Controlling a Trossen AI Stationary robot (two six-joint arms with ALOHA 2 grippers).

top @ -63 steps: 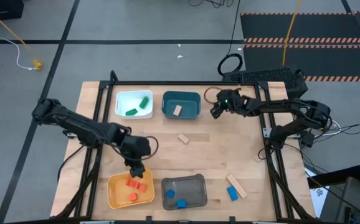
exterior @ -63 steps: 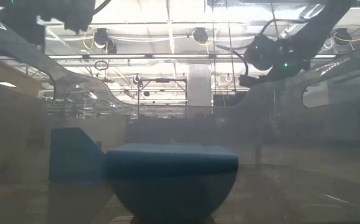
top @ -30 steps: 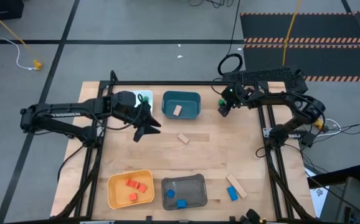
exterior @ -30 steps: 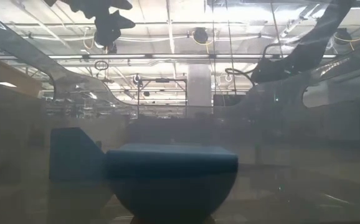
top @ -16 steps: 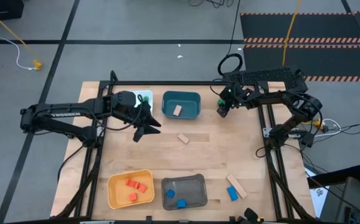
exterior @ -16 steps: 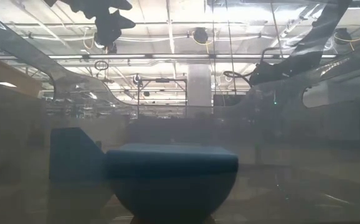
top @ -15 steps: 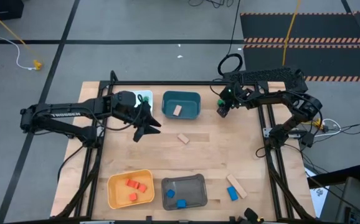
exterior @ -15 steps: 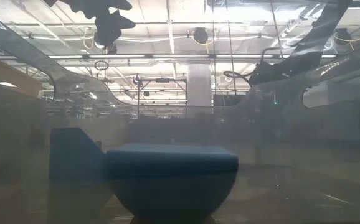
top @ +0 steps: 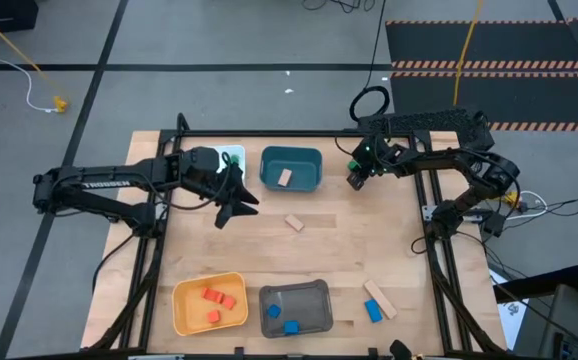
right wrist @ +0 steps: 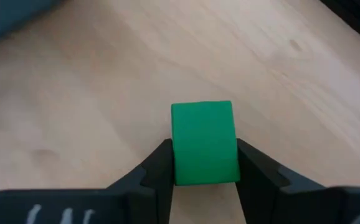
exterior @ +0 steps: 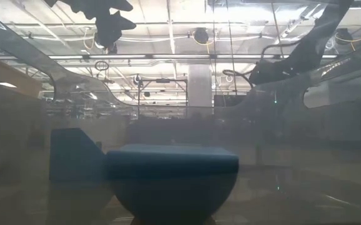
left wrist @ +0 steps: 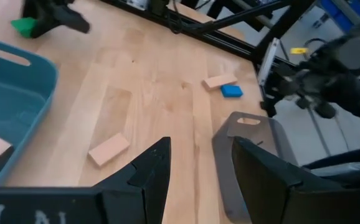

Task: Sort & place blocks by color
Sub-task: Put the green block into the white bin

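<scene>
1. Green block [right wrist: 204,143] between the dark gripper fingers [right wrist: 158,171].
2. Teal bin [top: 291,168], top centre; white bin [top: 231,152] beside it.
3. Yellow bin [top: 209,304] with red blocks [top: 213,296], lower left.
4. Grey bin [top: 296,307] with blue blocks [top: 291,327].
5. Pale wooden desk [top: 349,250].

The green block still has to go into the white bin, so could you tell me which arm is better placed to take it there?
Right: the right gripper is shut on the green block. The left gripper is open and empty beside the white bin.
</scene>
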